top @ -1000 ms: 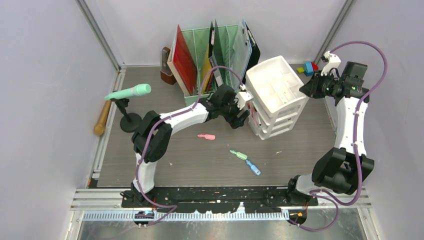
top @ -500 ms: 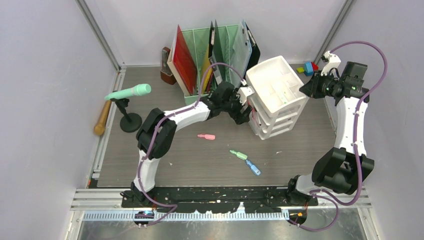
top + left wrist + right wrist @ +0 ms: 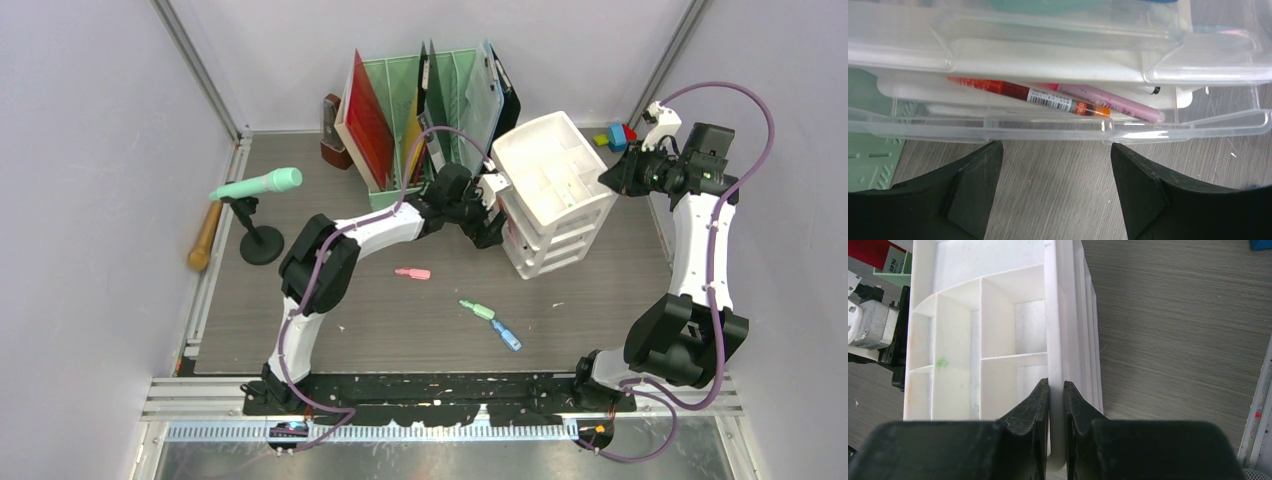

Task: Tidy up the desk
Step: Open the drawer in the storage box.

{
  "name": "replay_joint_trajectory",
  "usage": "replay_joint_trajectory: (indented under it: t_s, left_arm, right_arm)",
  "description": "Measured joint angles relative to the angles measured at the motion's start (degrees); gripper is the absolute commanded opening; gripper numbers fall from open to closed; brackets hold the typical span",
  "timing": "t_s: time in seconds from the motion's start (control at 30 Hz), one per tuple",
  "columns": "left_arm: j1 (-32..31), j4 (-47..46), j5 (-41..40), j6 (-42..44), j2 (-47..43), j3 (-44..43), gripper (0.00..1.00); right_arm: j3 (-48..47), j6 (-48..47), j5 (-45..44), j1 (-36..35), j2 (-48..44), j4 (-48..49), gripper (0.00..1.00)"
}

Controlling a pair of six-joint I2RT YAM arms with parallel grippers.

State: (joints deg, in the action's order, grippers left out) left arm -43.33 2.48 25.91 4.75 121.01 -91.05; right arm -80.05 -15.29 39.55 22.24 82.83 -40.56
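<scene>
On the grey-brown wood-grain desk [image 3: 400, 320] stands a white drawer unit [image 3: 550, 190]. My left gripper [image 3: 487, 226] is open at the unit's left front, low over the desk. In the left wrist view its fingertips [image 3: 980, 165] sit just short of a clear drawer [image 3: 1048, 127]; a red pen [image 3: 1028, 95] and a pink pen [image 3: 1113, 102] lie in it, and nothing is between the jaws. My right gripper [image 3: 1056, 385] is shut on the right wall of the unit's open top tray [image 3: 1055, 315]. A pink marker [image 3: 411, 272], a green marker [image 3: 477, 309] and a blue marker [image 3: 506, 335] lie loose on the desk.
A mint-green file rack [image 3: 430, 100] with folders stands at the back, touching the drawer unit. A green microphone on a black stand [image 3: 257, 185] and a wooden bat [image 3: 205, 235] are at the left. Coloured blocks [image 3: 617, 135] lie in the back right corner.
My left arm has stretched further toward the drawer unit, bringing its open gripper up against the drawer fronts. The right arm and the loose markers have not moved.
</scene>
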Motion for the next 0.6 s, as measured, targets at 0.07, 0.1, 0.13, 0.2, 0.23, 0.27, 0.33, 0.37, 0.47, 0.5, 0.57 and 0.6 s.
replay_joint_trajectory:
  t_s: [0.07, 0.1, 0.13, 0.2, 0.23, 0.27, 0.33, 0.37, 0.47, 0.5, 0.57, 0.6]
  left_arm:
    - [0.2, -0.17, 0.04, 0.15, -0.63, 1.01, 0.82]
    - [0.33, -0.15, 0.07, 0.17, -0.94, 1.51, 0.81]
    - [0.44, -0.15, 0.07, 0.2, -1.14, 1.77, 0.82]
    - [0.74, -0.26, 0.2, 0.2, -1.27, 1.95, 0.82]
    - [0.76, -0.39, 0.28, 0.2, -1.27, 1.95, 0.82]
    - [0.83, -0.48, 0.44, 0.17, -1.27, 1.95, 0.82]
    - [0.98, -0.63, 0.9, 0.15, -1.27, 1.95, 0.82]
    - [0.98, -0.68, 1.14, 0.15, -1.27, 1.95, 0.81]
    - [1.05, -0.79, 1.51, 0.13, -1.27, 1.9, 0.82]
    - [1.05, -0.81, 1.7, 0.13, -1.27, 1.79, 0.81]
    - [1.05, -0.83, 2.05, 0.11, -1.14, 1.14, 0.82]
    - [1.05, -0.94, 2.25, 0.07, -1.11, 0.79, 0.82]
  right_arm:
    - [0.0, 0.0, 0.02, 0.0, 0.04, 0.07, 0.01]
    - [0.0, -0.02, 0.07, 0.0, 0.07, 0.11, 0.01]
    - [0.0, -0.02, 0.09, 0.0, 0.07, 0.13, 0.01]
    - [0.0, 0.0, 0.07, 0.0, 0.07, 0.11, 0.01]
    - [0.0, -0.02, 0.09, 0.0, 0.07, 0.13, 0.01]
    - [0.0, 0.0, 0.09, 0.0, 0.07, 0.11, 0.01]
    - [0.0, -0.02, 0.11, 0.0, 0.07, 0.11, 0.01]
    - [0.0, -0.02, 0.11, 0.0, 0.07, 0.11, 0.01]
    - [0.0, 0.0, 0.11, 0.0, 0.07, 0.11, 0.01]
    - [0.0, 0.0, 0.11, 0.0, 0.07, 0.11, 0.01]
    - [0.0, -0.02, 0.11, 0.0, 0.07, 0.11, 0.01]
    - [0.0, -0.02, 0.11, 0.0, 0.07, 0.11, 0.01]
